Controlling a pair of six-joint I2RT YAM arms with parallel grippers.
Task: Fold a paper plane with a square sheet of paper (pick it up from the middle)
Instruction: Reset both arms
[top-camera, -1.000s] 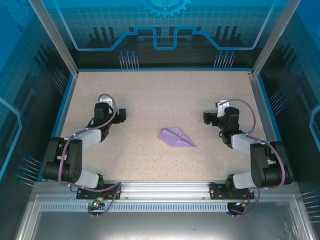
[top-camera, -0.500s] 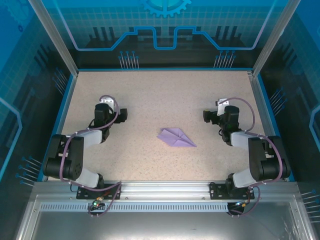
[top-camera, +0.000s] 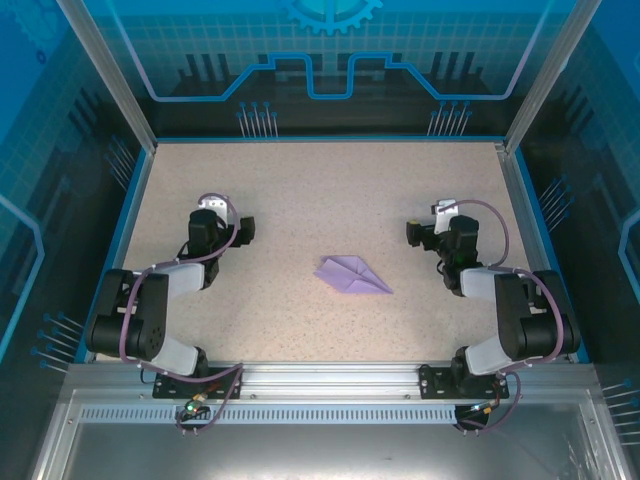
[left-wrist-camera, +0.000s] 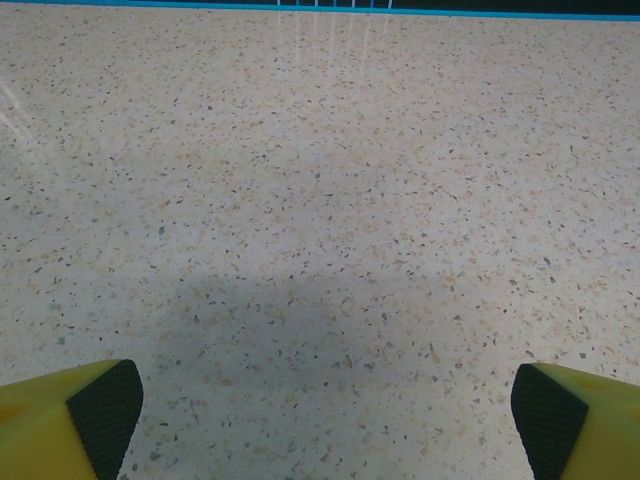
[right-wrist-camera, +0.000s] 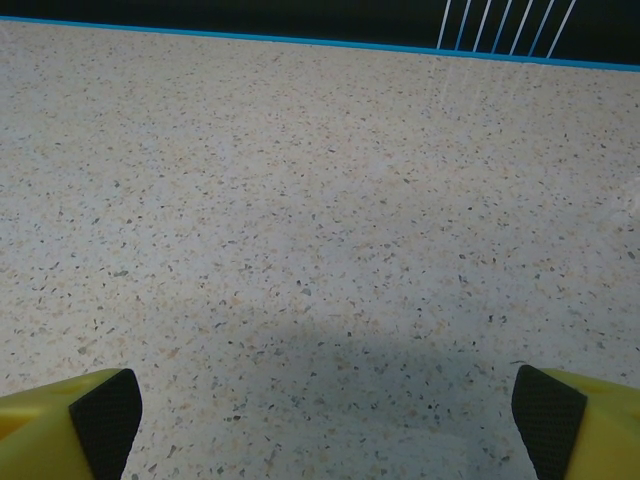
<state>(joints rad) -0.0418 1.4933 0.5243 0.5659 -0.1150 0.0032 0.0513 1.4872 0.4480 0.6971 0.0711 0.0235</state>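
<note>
Paper plane (top-camera: 352, 274) unmoved, flat at desk (top-camera: 300, 190) centre, nose toward near right; right arm tucked in slightly. Folding looks done. Plane lies between arms, left of right claw (right-wrist-camera: 328, 405), which is nearer; left claw (left-wrist-camera: 326, 405) well apart. Both claws released, empty.

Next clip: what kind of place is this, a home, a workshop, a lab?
Most likely an enclosed robot test cell: a speckled tabletop fenced by aluminium frame posts and blue panels printed with circuit graphics, with a left arm and a right arm bolted at its near edge.
</note>
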